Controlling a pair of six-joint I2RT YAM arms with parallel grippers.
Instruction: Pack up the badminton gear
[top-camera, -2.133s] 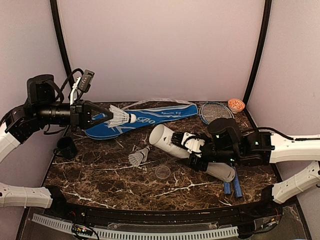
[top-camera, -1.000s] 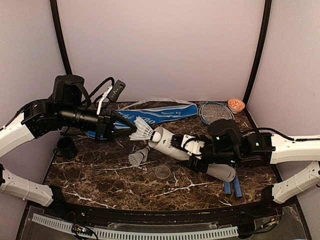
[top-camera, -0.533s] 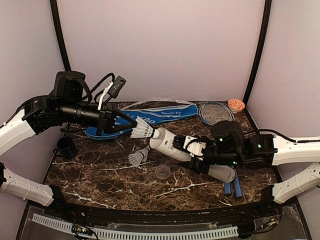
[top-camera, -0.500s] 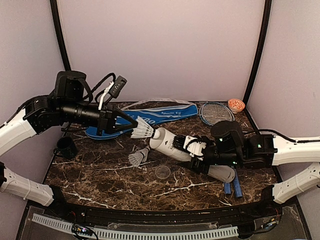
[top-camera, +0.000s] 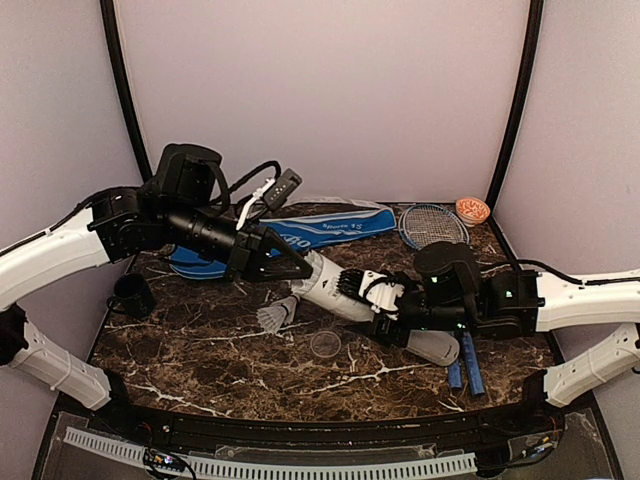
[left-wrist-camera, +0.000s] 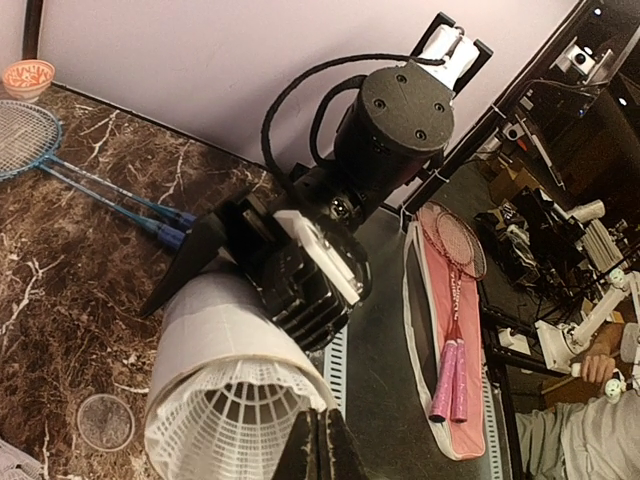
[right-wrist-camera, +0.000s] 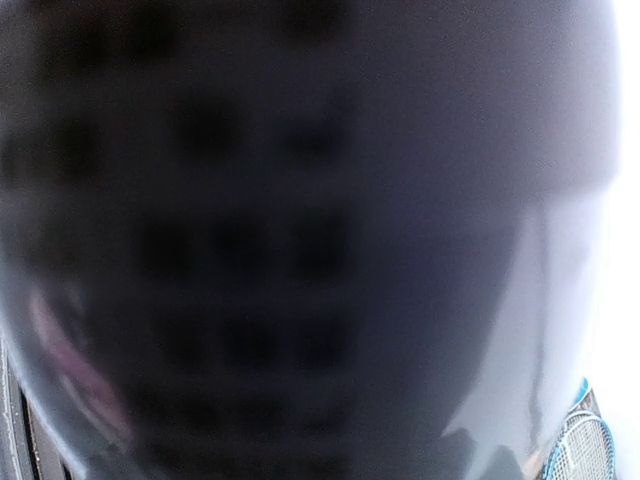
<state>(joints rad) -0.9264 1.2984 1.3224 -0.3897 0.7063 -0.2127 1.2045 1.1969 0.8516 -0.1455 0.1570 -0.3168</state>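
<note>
My right gripper (top-camera: 385, 297) is shut on the long white tube (top-camera: 327, 287), which it holds lying slanted above the table with its mouth to the left. A white shuttlecock (left-wrist-camera: 225, 420) sits skirt-outward in that mouth. My left gripper (top-camera: 299, 270) is at the mouth, shut on the rim of the shuttlecock's skirt. A second shuttlecock (top-camera: 272, 317) lies on the table below the tube. The blue racket cover (top-camera: 330, 229) lies at the back. Two blue-handled rackets (top-camera: 430, 222) lie at the back right. The right wrist view is filled by the blurred tube (right-wrist-camera: 300, 240).
A small orange-patterned bowl (top-camera: 472, 209) sits in the back right corner. By the left edge stands a black cup (top-camera: 133, 295). A clear round lid (top-camera: 325, 345) lies on the marble in front of the tube. The racket handles (top-camera: 466, 376) reach the front right.
My left arm has moved right and carried its shuttlecock from just outside the tube's mouth into it. The right gripper and the tube have barely moved.
</note>
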